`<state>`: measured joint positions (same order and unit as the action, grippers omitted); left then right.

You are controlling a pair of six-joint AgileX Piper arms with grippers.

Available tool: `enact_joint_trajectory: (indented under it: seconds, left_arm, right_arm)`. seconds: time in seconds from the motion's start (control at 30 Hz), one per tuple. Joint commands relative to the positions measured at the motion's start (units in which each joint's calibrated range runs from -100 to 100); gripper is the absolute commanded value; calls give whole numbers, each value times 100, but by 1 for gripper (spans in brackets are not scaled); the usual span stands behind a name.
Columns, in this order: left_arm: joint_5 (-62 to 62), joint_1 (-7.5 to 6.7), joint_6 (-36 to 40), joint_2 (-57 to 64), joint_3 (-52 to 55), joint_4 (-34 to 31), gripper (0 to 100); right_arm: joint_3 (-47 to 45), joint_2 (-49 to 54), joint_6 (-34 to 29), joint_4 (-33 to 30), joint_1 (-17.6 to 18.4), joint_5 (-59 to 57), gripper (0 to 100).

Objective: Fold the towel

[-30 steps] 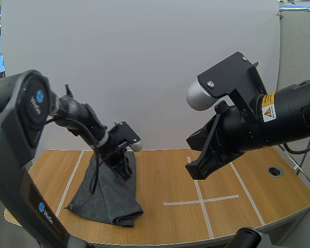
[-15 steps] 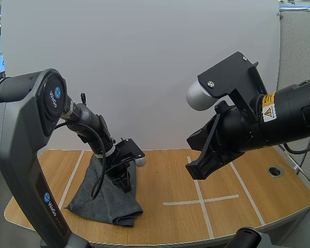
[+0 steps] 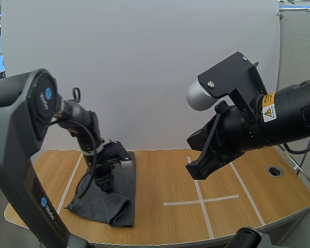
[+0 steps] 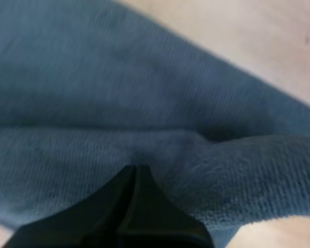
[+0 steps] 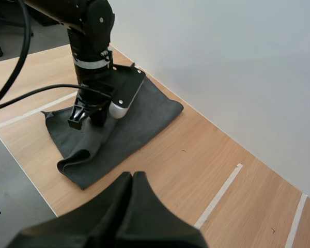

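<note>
A dark grey towel (image 3: 115, 204) lies folded over on the left part of the wooden table (image 3: 160, 168). My left gripper (image 3: 105, 184) points down onto the towel's upper layer. Over the towel (image 4: 93, 103) in the left wrist view, my left gripper (image 4: 133, 169) is one dark wedge, shut, its tip touching a crease in the cloth. My right gripper (image 3: 195, 168) hangs high above the table's middle. In its own view the right gripper (image 5: 132, 176) is shut on nothing, looking down at the towel (image 5: 144, 119) and the left gripper (image 5: 81, 122).
White tape lines (image 3: 200, 199) form a cross on the table right of the towel, and another tape line (image 3: 72, 175) runs along its left. A round metal-rimmed hole (image 3: 275, 171) sits near the right edge. The table's front edge lies close to the towel's folded corner.
My left arm has swung to the left over the towel. The towel's near right corner has shifted left with it and is curled in a loose fold. The right arm has not moved.
</note>
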<state>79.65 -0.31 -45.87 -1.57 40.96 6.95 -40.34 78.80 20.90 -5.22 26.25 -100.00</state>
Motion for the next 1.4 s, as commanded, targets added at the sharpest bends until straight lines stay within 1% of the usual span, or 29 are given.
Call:
enact_joint_trajectory:
  seconds: [0.0, 0.03, 0.13, 0.17, 0.23, 0.33, 0.4, 0.47, 0.53, 0.57, 0.6, 0.73, 0.87, 0.9, 1.0, 1.13, 1.17, 1.23, 1.37]
  left_arm:
    - [800, 460, -258, 277, 22, -115, 0]
    - [859, 578, -334, 287, 67, -90, 0]
    - [859, 821, -558, 287, 268, -90, 0]
    - [786, 930, -652, 287, 354, -90, 0]
    - [743, 1103, -760, 292, 390, -61, 0]
    - [723, 1332, -961, 430, 366, 218, 0]
    - [755, 1472, -1218, 681, 351, 631, 0]
    - [792, 1576, -1418, 966, 334, 1021, 0]
    - [975, 1680, -1700, 1448, 266, 1638, 0]
    - [1034, 1705, -1762, 1578, 258, 1808, 0]
    - [1190, 1775, -1879, 1914, 228, 2231, 0]
    - [1316, 1936, -2054, 2631, 215, 3021, 0]
    - [1316, 2100, -2103, 3308, 215, 3491, 0]
    - [1316, 2153, -2103, 3531, 215, 3640, 0]
    - [1299, 2249, -2103, 3866, 215, 3911, 0]
    - [994, 2266, -2133, 4045, 215, 4133, 0]
    - [473, 2266, -2133, 4185, 215, 4190, 0]
    - [-141, 2266, -2133, 4267, 215, 4190, 0]
    - [-984, 2266, -2133, 4304, 215, 4190, 0]
  right_arm:
    - [-7, 2, 28, -47, -21, 0, 0]
    - [-7, 2, 28, -47, -21, 0, 0]
    - [-7, 2, 28, -36, -21, 0, 0]
    - [-7, 2, 28, -24, -21, 0, 0]
    - [-7, 2, 28, -24, -21, 0, 0]
    - [-7, 2, 28, -24, -21, 0, 0]
    - [-7, 2, 28, -24, -21, 0, 0]
    - [-7, -8, 28, -13, -21, 0, 0]
    - [-7, -88, 50, 87, -21, 0, 0]
    - [-20, -162, 75, 142, -32, 0, 0]
    - [-20, -245, 75, 155, -59, 0, 0]
    - [-20, -640, 160, 274, -135, 0, 0]
    - [-20, -1196, 182, 286, -201, 0, 0]
    - [-20, -1288, 182, 286, -210, 0, 0]
    - [-20, -1413, 292, 268, -255, 102, 0]
    - [-8, -1417, 292, 242, -334, 599, 0]
    - [-8, -1425, 292, 275, -353, 599, 0]
    - [-8, -1425, 292, 275, -353, 599, 0]
    - [-8, -1469, 292, 287, -353, 630, 0]
